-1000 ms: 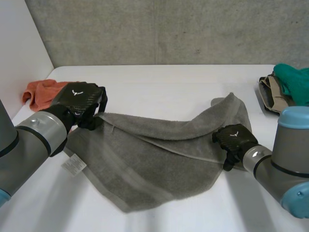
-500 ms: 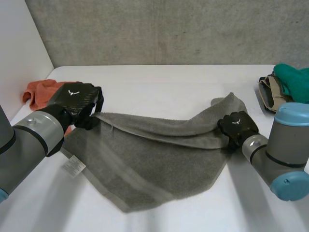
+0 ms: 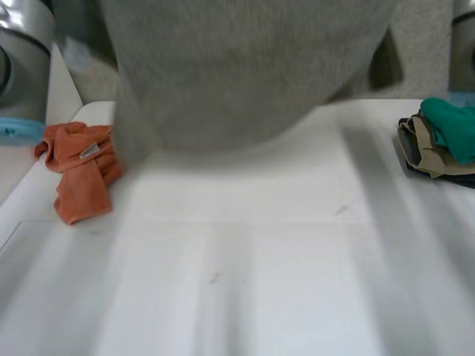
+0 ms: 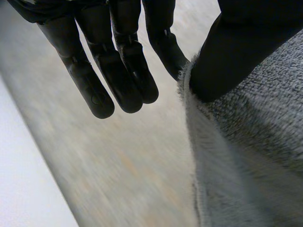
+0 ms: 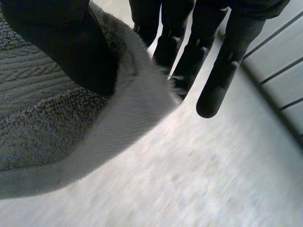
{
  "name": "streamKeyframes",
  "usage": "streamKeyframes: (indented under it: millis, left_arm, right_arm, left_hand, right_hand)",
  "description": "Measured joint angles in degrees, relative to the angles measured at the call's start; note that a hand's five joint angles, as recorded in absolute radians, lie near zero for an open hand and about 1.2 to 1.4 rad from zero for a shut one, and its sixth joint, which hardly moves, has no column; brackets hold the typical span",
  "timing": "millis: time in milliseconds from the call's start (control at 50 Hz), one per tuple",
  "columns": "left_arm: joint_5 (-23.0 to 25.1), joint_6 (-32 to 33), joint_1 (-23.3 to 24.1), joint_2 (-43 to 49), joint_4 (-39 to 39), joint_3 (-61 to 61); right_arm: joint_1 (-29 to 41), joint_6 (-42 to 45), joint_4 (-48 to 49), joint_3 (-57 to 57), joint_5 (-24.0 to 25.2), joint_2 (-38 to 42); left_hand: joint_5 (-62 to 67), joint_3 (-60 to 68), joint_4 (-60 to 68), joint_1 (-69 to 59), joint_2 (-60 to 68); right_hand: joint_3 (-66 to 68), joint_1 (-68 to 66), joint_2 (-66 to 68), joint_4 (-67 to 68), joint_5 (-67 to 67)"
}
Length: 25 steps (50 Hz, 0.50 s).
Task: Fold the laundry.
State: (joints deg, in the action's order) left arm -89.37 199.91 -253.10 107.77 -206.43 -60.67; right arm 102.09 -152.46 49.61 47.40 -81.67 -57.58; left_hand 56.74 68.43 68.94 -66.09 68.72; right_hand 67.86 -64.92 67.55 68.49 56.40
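Towel [image 4: 251, 142] edge between thumbs [image 5: 61, 47] and fingers [image 4: 163, 45]

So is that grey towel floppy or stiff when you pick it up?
Probably floppy: the towel hangs with its lower edge sagging in a curve. Likely not slippery: its pile looks fuzzy, and the left hand and right hand each hold it by just a pinch at an edge. So it seems fairly light.

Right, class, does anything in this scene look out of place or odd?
Nothing spilled or damaged. The grey towel hangs above the table, an edge pinched in the left hand and the right hand; the orange cloth lies crumpled near the table's left edge.
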Motion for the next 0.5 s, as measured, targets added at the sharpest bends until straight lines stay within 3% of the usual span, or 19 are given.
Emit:
streamKeyframes:
  millis: [80,260,500]
  left_arm:
    - [-0.5,-0.2,0.6,-3.6,-2.7,-3.2]
    - [1.0,1.2,-0.4,-6.6,-2.0,-19.0]
    - [5.3,4.4,-1.3,0.4,-1.3,-41.9]
  right_arm:
    - [-1.2,-5.3,3.3,1.7,2.0,-1.5]
    - [-2.3,-7.3,-2.5,13.7,6.6,-2.7]
    - [-2.2,4.8,-17.9,40.8,10.5,-5.5]
  left_hand:
    - [0.0,0.0,0.0,0.0,0.0]
    - [0.0,0.0,0.0,0.0,0.0]
    - [0.0,0.0,0.0,0.0,0.0]
  right_hand:
    - [0.0,0.0,0.0,0.0,1.0]
    - [0.1,0.0,0.0,0.1,1.1]
    - [0.2,0.0,0.0,0.2,1.1]
